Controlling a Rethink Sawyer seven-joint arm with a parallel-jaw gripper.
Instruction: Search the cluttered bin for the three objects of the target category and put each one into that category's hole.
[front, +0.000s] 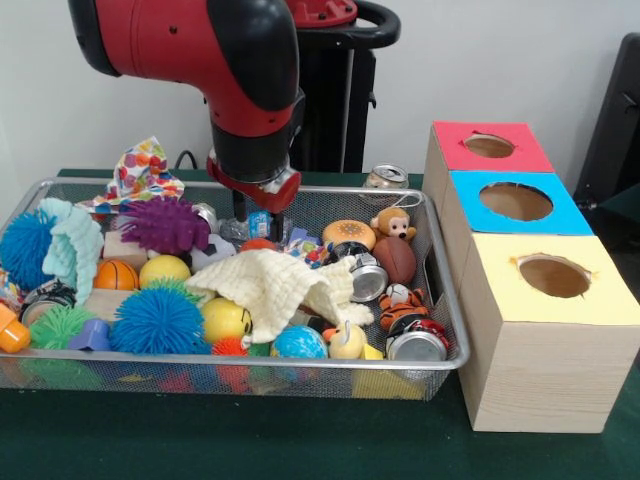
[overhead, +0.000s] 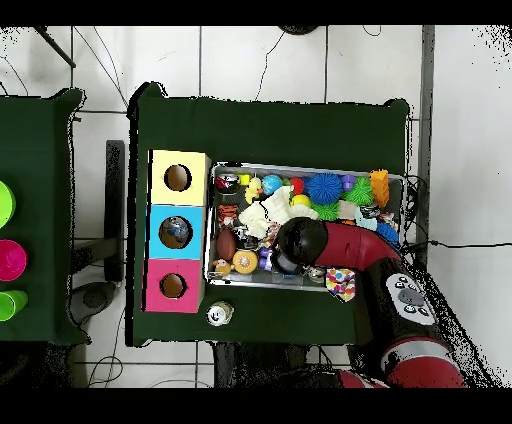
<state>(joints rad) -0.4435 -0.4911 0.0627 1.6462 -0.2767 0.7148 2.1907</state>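
Wooden box with three coloured tops: stands just beside the wire bin, on the green table. Yellow top with hole nearest the camera; blue top with hole in the middle; red top with hole farthest back.

Wire bin, contents, placed relative to the cream cloth at its middle:
- Blue spiky ball, just beside the cloth, on the side away from the box.
- Yellow ball, partly under the cloth's near edge.
- Blue globe ball and small duck, in front of the cloth.
- Drink can, near corner toward the box; a second can touching the cloth's box-side edge.
- Tiger toy, between those two cans.
- Brown football, monkey toy and burger toy, behind the cloth toward the box.
- Purple spiky ball, small basketball and yellow-green ball, behind the cloth away from the box.
- Mint cloth and second blue spiky ball, at the bin's far end from the box.

Outside the bin: dotted fabric by the back rim; a lone can on the table behind the bin.

Gripper: down inside the bin, directly behind the cream cloth. It is open.
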